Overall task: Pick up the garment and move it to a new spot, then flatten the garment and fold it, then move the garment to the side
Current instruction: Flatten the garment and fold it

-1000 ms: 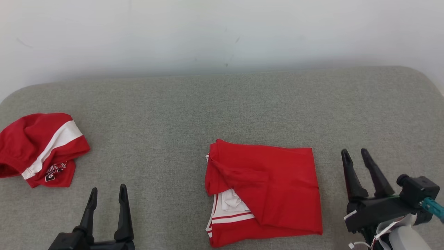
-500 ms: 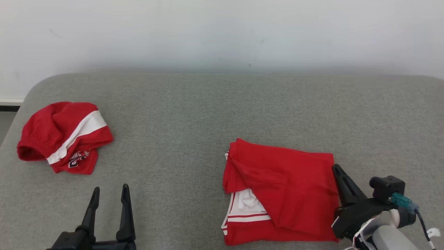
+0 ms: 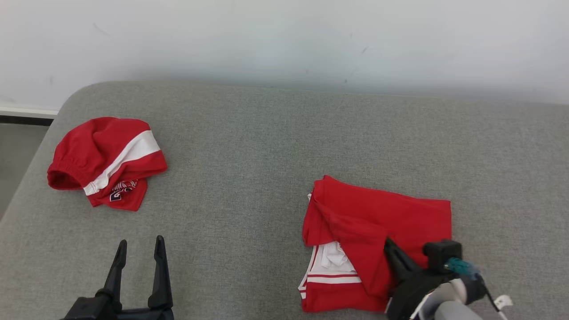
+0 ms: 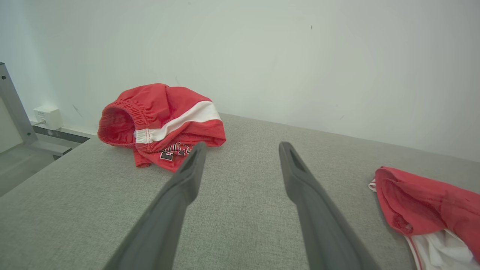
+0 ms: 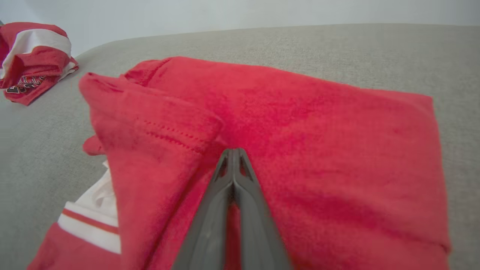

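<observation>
One change: right gripper (image 3: 388, 244) closes

Spread beside the folded red garment (image 3: 400, 213) a second ago; now its fingers press together, tips on the top layer, right of centre on the grey cushion (image 3: 249, 146). Fold looks unfinished; sideways move likely next. Left gripper (image 3: 139, 243) spread.

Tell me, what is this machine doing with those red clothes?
A two-armed robot is tidying clothes on a grey padded surface. Its right gripper is shut, tips resting on top of a folded red garment with white trim; whether it pinches any cloth is unclear. Its left gripper hangs open above bare surface, holding nothing. A second red garment lies crumpled at the far left, untouched.
</observation>
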You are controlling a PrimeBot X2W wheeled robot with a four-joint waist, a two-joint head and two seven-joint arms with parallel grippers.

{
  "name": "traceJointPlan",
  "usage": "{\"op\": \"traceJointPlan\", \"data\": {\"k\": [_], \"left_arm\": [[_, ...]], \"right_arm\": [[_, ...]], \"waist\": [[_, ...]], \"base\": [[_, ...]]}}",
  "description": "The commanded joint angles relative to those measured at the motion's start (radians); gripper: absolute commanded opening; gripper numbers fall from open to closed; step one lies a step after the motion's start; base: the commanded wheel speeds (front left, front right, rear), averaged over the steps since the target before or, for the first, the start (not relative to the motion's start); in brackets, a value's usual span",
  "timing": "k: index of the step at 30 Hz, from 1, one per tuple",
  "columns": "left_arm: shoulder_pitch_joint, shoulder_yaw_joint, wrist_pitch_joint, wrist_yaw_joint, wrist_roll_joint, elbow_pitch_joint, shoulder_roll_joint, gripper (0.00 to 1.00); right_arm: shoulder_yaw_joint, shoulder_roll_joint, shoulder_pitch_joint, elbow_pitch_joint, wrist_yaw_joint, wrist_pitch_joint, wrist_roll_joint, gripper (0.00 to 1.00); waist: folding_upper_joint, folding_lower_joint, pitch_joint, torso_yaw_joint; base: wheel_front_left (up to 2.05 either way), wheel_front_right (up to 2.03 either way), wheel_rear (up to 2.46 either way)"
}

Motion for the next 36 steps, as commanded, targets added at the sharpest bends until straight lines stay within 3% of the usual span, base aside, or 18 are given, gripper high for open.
{"op": "traceJointPlan", "data": {"k": [1, 11, 16, 19, 20, 23, 29, 36], "left_arm": [[0.001, 0.0, -0.003, 0.0, -0.003, 0.001, 0.0, 1.0], [-0.005, -0.008, -0.003, 0.012, -0.015, 0.001, 0.0, 1.0], [0.001, -0.004, -0.003, 0.013, -0.018, -0.002, 0.0, 1.0], [-0.001, -0.004, -0.003, 0.015, -0.012, -0.002, 0.0, 1.0], [-0.005, 0.0, -0.003, 0.016, -0.008, -0.005, 0.0, 1.0], [-0.011, 0.007, -0.003, 0.015, -0.004, -0.005, 0.0, 1.0], [-0.005, 0.012, -0.003, 0.013, 0.007, -0.006, 0.0, 1.0], [0.028, 0.015, -0.003, 0.009, 0.026, -0.014, 0.001, 1.0]], "right_arm": [[0.027, 0.015, -0.007, -0.004, -0.003, 0.0, 0.009, 0.0], [0.231, 0.051, 0.029, -0.109, -0.003, -0.001, 0.033, 0.0], [0.231, 0.035, 0.017, -0.164, -0.003, -0.001, 0.042, 0.0], [0.152, 0.012, 0.021, -0.228, -0.003, -0.001, 0.032, 0.0], [0.065, 0.003, 0.04, -0.271, -0.003, -0.001, 0.018, 0.0], [-0.051, -0.015, 0.071, -0.332, -0.003, 0.0, -0.022, 0.0], [-0.231, -0.035, 0.152, -0.424, -0.003, -0.001, -0.091, 0.0], [-0.362, -0.017, 0.25, -0.497, -0.003, 0.0, -0.141, 0.0]], "waist": [[0.0, 0.0, 0.004, 0.003], [0.0, 0.0, 0.007, -0.001], [0.0, 0.0, 0.007, -0.021], [0.0, 0.0, 0.004, -0.043], [0.0, 0.0, 0.002, -0.06], [0.0, 0.0, -0.001, -0.087], [0.0, 0.0, -0.016, -0.141], [0.0, 0.0, -0.041, -0.192]], "base": [[0.0, 0.0, 0.0], [0.0, 0.0, 0.0], [0.0, 0.0, 0.0], [0.0, 0.0, 0.0], [0.0, 0.0, 0.0], [0.0, 0.0, 0.0], [0.0, 0.0, 0.0], [0.0, 0.0, 0.0]]}}
